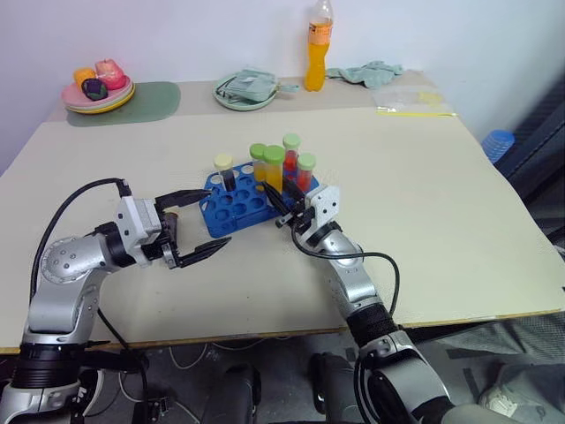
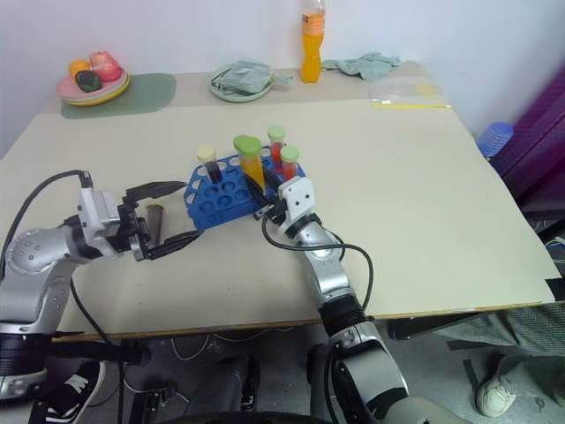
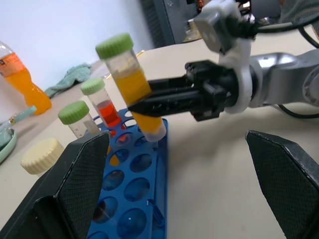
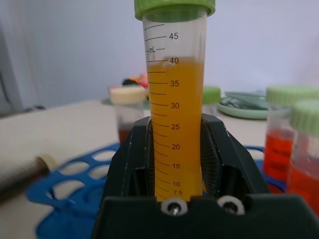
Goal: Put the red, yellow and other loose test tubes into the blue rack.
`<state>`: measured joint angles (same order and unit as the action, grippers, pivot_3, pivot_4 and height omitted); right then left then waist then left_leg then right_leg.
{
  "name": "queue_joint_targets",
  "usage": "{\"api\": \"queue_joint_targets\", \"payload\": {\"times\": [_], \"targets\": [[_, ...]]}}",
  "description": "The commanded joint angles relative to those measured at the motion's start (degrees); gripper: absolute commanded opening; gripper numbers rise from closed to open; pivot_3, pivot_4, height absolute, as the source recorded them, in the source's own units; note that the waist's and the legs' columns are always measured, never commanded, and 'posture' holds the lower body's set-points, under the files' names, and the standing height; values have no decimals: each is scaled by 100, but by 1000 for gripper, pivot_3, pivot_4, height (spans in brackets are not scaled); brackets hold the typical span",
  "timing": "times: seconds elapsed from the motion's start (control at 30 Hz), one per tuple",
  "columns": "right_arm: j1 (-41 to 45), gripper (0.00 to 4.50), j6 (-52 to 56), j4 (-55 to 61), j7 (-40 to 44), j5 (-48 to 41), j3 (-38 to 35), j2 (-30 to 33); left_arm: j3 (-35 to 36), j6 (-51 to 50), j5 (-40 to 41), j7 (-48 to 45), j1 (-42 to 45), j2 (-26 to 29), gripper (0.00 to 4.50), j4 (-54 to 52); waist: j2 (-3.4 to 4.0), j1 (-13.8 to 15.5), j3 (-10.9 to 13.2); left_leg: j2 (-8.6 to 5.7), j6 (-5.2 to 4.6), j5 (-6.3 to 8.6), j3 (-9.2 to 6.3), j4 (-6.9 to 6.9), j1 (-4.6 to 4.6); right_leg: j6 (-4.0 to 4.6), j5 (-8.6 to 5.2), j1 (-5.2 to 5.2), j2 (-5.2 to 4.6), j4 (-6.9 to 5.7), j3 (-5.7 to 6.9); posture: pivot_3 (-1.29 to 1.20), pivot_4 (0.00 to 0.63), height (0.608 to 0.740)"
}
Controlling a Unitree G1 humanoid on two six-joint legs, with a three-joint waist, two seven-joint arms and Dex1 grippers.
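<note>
Blue rack: sits on the beige table, a little left of the table's middle, between the two grippers; most of its round holes on the near side stand empty.
Yellow tube: green cap, filled with orange-yellow liquid, upright, its lower end over the near right edge of the rack; in the left wrist view its whole tip shows, not in a hole.
Right gripper: both black fingers are clamped on the yellow tube's lower half, one on each side.
Tubes in the rack: a cream-capped tube with dark liquid at the far left; two green-capped tubes with red liquid and another green-capped one along the far side.
Loose tube: a dark tube lying on the table left of the rack, seen between the left gripper's fingers in the right eye view.
Left gripper: jaws spread wide, holding nothing, just left of the rack and pointing toward it.
Far edge of the table: an orange drink bottle, a plate of toy food on a green mat, a green bowl with a cloth, a crumpled green cloth.
</note>
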<state>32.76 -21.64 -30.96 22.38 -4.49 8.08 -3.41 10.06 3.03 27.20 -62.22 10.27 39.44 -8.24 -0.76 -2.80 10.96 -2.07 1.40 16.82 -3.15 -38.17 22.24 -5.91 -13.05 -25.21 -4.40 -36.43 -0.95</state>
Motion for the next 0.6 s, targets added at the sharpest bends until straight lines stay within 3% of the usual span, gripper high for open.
{"api": "queue_joint_targets", "payload": {"times": [0.03, 0.6], "targets": [[339, 754, -308, -349, -98, 129, -47, -72, 150, -4, 88, 60, -72, 45, 4500, -249, 0, 12, 0, 1, 0, 0, -1, 0, 0, 0, 0, 0, 0, 0, 0, 0, 150, 740], [861, 754, -701, -1516, -320, 230, -228, -185, 140, -85, 95, 197, -103, 44, 4500, -438, 0, 13, 0, 1, 3, -2, -1, 0, -2, 0, 0, 2, -1, -5, -1, 0, 150, 740]]}}
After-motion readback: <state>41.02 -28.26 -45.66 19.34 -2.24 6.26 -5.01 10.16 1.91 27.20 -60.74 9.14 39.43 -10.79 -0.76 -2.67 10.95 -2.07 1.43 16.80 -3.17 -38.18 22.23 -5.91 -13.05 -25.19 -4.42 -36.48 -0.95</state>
